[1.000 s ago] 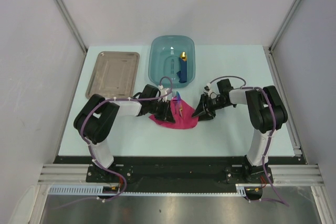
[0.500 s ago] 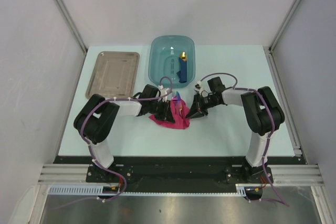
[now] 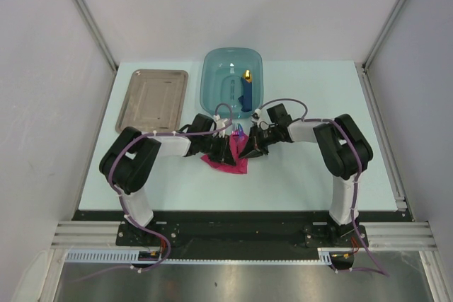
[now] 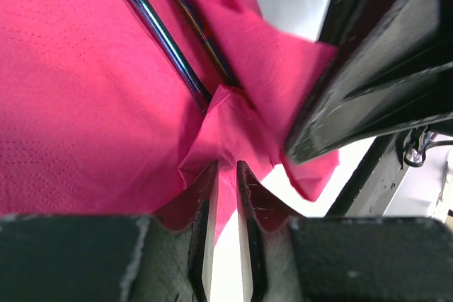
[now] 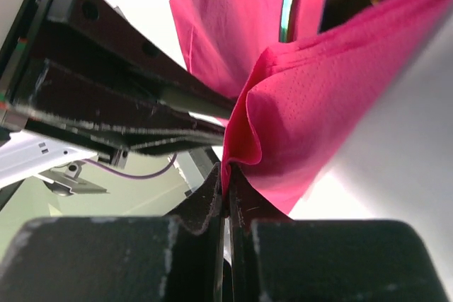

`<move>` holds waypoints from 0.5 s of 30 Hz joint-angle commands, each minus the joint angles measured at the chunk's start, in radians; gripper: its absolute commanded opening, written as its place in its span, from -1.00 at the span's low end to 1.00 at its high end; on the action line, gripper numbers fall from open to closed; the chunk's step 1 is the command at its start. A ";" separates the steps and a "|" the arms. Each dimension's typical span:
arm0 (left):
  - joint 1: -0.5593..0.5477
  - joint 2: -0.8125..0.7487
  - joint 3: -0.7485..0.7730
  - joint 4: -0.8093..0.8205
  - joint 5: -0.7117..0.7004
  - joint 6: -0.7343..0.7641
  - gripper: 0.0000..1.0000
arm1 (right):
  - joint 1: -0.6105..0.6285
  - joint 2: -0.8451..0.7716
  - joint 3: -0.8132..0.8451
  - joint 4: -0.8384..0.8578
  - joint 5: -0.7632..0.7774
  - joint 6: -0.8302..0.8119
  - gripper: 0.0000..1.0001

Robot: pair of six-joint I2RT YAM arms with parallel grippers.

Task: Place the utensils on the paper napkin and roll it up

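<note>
left fingers (image 3: 225,150): nearly shut just over the paper napkin (image 3: 231,164); the left wrist view shows the pink fold running down behind the thin empty slit between the tips.
right fingers (image 3: 248,151): pressed tight together, pinching the napkin's folded-over edge from the right side; no gap shows in the right wrist view.
paper napkin: bright magenta, crumpled, at the centre of the top view on the pale counter (image 3: 304,175); it lies between the two sets of fingers, its right side lifted and folded over toward the left.
utensils (image 3: 238,132): lying on the napkin, their upper ends poking past its top edge toward the basin; the shiny purplish-blue handles are partly covered by the fold.
spacing: the two sets of fingers sit just beside each other over the napkin.
basin (image 3: 207,79): teal plastic, upper centre of the frame, holding a blue object (image 3: 246,91) with a yellow tip.
tray (image 3: 151,100): grey-brown metal, upper left, well apart from the napkin.
</note>
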 commanded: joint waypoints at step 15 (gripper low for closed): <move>0.058 -0.101 -0.039 -0.043 -0.001 0.062 -0.51 | 0.072 0.095 0.091 0.037 0.075 -0.011 -0.92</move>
